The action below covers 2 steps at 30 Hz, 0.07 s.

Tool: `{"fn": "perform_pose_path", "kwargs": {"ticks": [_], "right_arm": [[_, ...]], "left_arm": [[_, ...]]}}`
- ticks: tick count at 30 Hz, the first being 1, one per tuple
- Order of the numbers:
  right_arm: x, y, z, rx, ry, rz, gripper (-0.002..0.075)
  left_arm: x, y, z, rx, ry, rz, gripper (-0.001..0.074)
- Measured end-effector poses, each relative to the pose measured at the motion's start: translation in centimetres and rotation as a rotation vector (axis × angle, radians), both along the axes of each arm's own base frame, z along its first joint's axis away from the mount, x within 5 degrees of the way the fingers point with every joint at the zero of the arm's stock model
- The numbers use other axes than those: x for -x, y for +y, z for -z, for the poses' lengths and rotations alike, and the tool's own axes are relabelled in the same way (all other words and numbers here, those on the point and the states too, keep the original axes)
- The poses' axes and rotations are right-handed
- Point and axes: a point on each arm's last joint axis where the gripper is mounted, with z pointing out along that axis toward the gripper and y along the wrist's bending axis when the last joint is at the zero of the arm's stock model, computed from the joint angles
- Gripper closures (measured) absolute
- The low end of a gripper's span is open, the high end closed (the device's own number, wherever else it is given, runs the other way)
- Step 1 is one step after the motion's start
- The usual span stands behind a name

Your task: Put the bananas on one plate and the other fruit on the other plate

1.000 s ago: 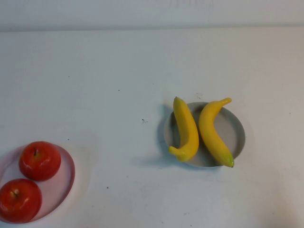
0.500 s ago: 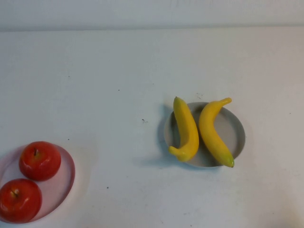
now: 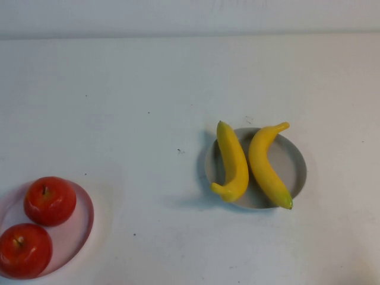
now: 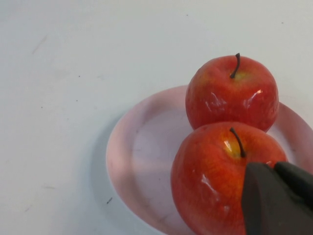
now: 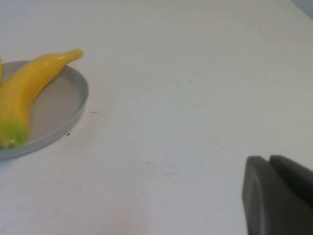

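Two yellow bananas (image 3: 232, 161) (image 3: 268, 166) lie side by side across the grey-blue plate (image 3: 295, 163) right of centre. Two red apples (image 3: 50, 200) (image 3: 24, 250) sit on the pale pink plate (image 3: 80, 225) at the near left. Neither gripper shows in the high view. In the left wrist view my left gripper (image 4: 274, 169) is shut and empty, just above the nearer apple (image 4: 215, 176), with the other apple (image 4: 231, 92) behind on the pink plate (image 4: 142, 156). In the right wrist view my right gripper (image 5: 270, 161) is shut and empty above bare table, apart from one banana (image 5: 27, 90) on the grey-blue plate (image 5: 73, 105).
The white table (image 3: 148, 89) stretches to a pale back wall (image 3: 190, 15). Only small dark specks mark its surface.
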Motion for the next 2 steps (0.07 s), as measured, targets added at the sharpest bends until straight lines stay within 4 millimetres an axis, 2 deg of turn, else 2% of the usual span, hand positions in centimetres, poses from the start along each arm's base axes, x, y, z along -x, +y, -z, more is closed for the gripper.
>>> {"fn": "perform_pose_path", "kwargs": {"ticks": [2], "right_arm": [[0.00,0.00,0.00,0.000,0.000,0.000,0.0741]], "left_arm": [[0.00,0.00,0.00,0.000,0.000,0.000,0.0731]]}}
